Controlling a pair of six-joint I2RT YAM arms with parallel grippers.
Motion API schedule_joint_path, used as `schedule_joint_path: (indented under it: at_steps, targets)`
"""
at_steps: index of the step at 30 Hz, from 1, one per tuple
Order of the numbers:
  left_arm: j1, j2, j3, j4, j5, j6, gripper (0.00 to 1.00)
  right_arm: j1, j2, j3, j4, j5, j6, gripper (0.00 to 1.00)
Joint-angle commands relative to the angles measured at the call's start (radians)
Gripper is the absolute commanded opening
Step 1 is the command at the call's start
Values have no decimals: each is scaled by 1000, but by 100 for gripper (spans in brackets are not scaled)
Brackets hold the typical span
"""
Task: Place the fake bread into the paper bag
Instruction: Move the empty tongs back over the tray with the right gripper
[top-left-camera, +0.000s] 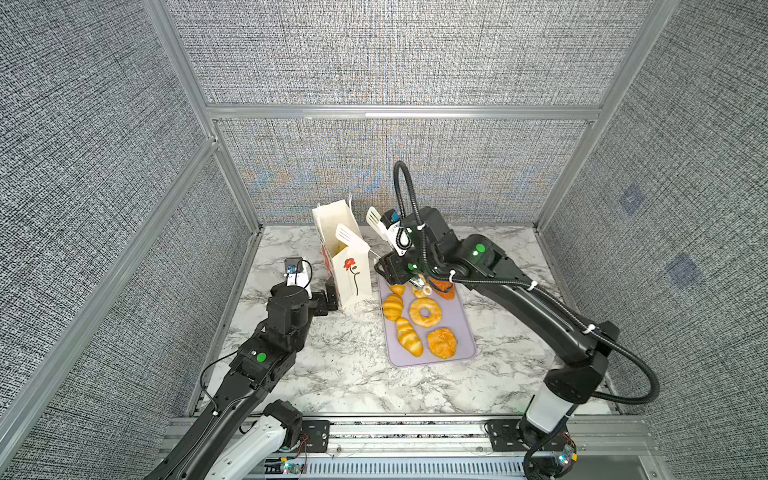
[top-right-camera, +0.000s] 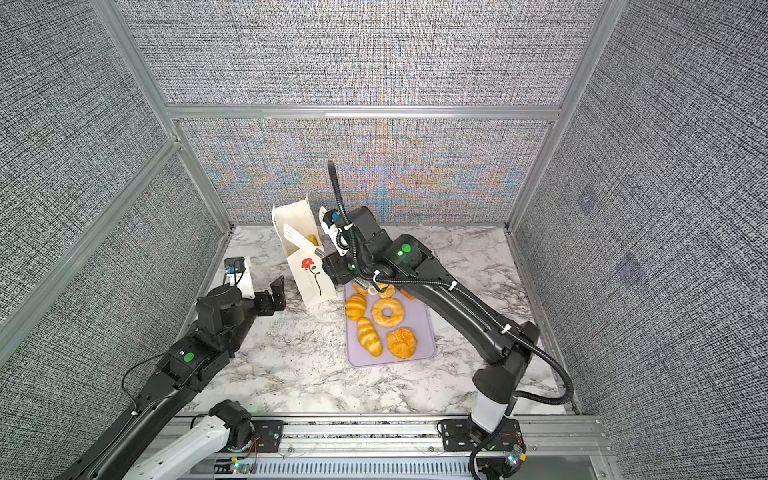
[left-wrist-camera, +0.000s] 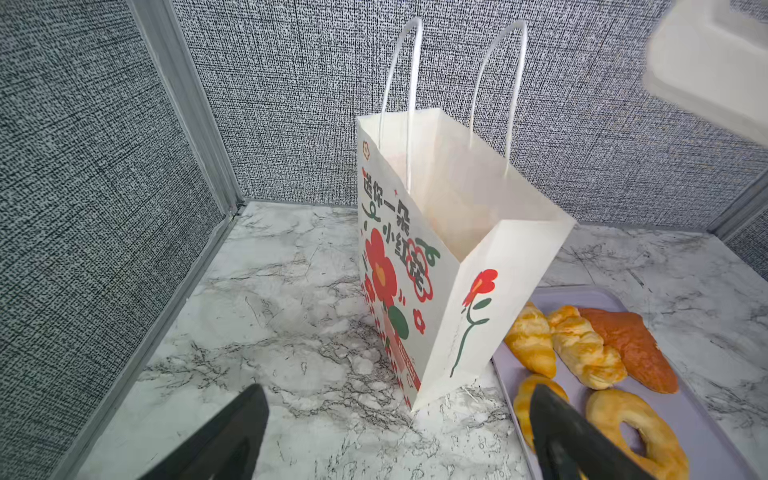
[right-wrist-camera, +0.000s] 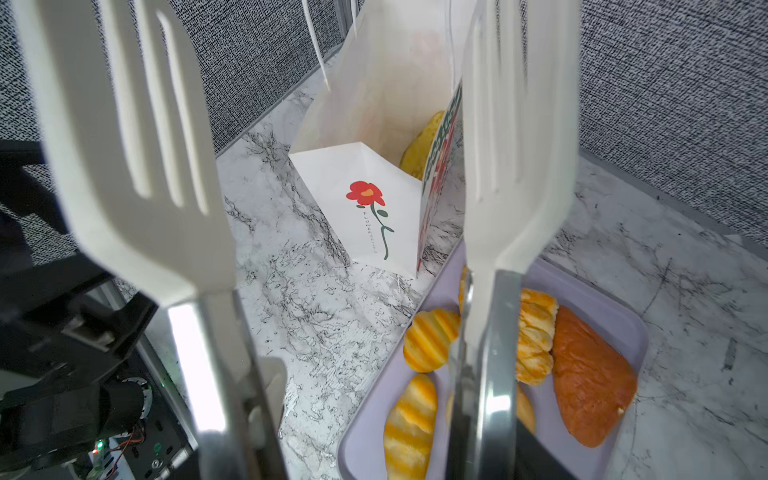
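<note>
The white paper bag (top-left-camera: 351, 270) (top-right-camera: 311, 274) (left-wrist-camera: 457, 249) (right-wrist-camera: 374, 208) stands open at the back of the table. One yellow croissant (top-right-camera: 311, 240) (right-wrist-camera: 424, 149) lies inside it. My right gripper (top-left-camera: 386, 264) (right-wrist-camera: 374, 428) holds the metal arms of white slotted tongs (top-left-camera: 348, 236) (right-wrist-camera: 137, 145). Their blades are spread and empty above the bag's mouth. More fake bread lies on the lavender tray (top-left-camera: 461, 328): croissants (top-left-camera: 392, 306), a doughnut (top-left-camera: 424, 312), a bun (top-left-camera: 441, 343), a brown triangular one (right-wrist-camera: 590, 382). My left gripper (top-left-camera: 330, 297) (left-wrist-camera: 395, 436) is open and empty, low beside the bag.
The bag stands close to the back wall (top-left-camera: 374, 174), with the tray right of it just clear of its base. The right arm (top-left-camera: 519, 299) reaches over the tray's far end. Bare marble table (top-left-camera: 345, 365) lies in front of the bag.
</note>
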Motion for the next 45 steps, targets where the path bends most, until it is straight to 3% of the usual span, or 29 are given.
schedule_joint_path:
  at_steps: [1,5,12,16,22,29,37,45]
  targets:
    - [2,4,-7,40,4,9,99,-1,-48,-56,43,64,6,68]
    - [2,1,-44,66,13,-1,99,-26,-110,-159,-10,144,-1,67]
    - [0,-49,-150,151,149,25,99,-68,-277,-465,-52,230,-68,67]
    - [-1,-63,-199,166,195,-16,99,-139,-353,-588,-130,208,25,67]
    - [-14,-56,-271,216,252,-84,99,-146,-388,-659,-305,180,184,67]
    - [-159,-42,-343,317,200,-146,99,-83,-447,-772,-362,135,377,67]
    - [-251,-3,-431,398,189,-217,99,32,-493,-893,-434,140,559,67]
    - [-291,38,-442,413,178,-202,99,93,-469,-933,-417,113,602,68]
